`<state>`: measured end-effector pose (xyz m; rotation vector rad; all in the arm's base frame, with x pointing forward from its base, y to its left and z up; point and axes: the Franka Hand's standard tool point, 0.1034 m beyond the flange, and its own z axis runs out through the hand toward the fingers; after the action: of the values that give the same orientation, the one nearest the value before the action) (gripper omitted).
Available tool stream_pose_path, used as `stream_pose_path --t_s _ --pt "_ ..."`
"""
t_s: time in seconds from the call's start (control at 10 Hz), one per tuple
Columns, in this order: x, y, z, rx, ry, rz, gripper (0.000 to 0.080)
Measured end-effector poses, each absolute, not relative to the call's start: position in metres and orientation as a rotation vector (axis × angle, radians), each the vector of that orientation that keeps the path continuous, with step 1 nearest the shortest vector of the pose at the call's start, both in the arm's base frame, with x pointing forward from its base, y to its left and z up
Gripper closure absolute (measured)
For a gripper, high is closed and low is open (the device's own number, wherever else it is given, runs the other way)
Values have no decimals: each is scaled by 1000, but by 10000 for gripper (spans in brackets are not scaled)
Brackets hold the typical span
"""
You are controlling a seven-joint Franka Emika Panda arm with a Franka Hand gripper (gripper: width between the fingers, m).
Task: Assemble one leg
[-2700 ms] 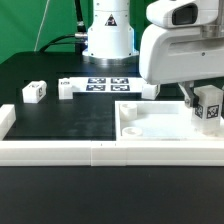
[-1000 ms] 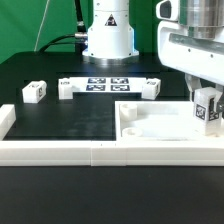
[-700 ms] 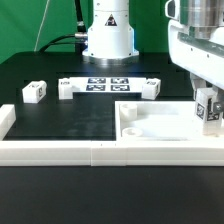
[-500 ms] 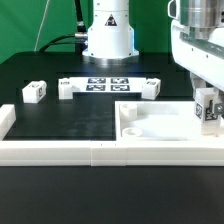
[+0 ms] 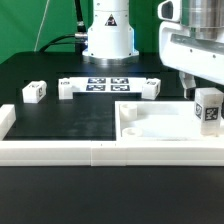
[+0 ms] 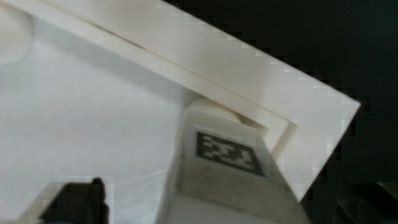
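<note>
A leg [image 5: 208, 106], a stubby white block with a square tag, stands upright on the near right corner of the large white panel [image 5: 150, 128]. My gripper [image 5: 199, 90] hangs just above it, open, with one dark finger [image 5: 187, 88] beside the leg's left side. In the wrist view the leg [image 6: 228, 150] sits in the panel's corner recess between my fingers [image 6: 80, 200], with a gap on each side. Three more legs lie further back: two [image 5: 33, 91] [image 5: 66, 88] on the exterior view's left and one [image 5: 150, 86] right of the middle.
The marker board [image 5: 108, 84] lies at the robot base. Long white border rails run along the front [image 5: 95, 151] and the exterior view's left edge [image 5: 5, 120]. A black mat covers the table between them.
The gripper has let go of the leg and risen a little. The leg now stands alone in the panel's corner. Earlier the shut gripper held it there.
</note>
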<state>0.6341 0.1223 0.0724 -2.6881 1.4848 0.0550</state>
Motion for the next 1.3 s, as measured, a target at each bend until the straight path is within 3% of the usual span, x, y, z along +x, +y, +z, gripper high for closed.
stream_pose_path --t_s 1.1,1.3 --pt "634 121 71 -3065 34 -3 151" --pt "634 121 71 -3065 51 -2 411"
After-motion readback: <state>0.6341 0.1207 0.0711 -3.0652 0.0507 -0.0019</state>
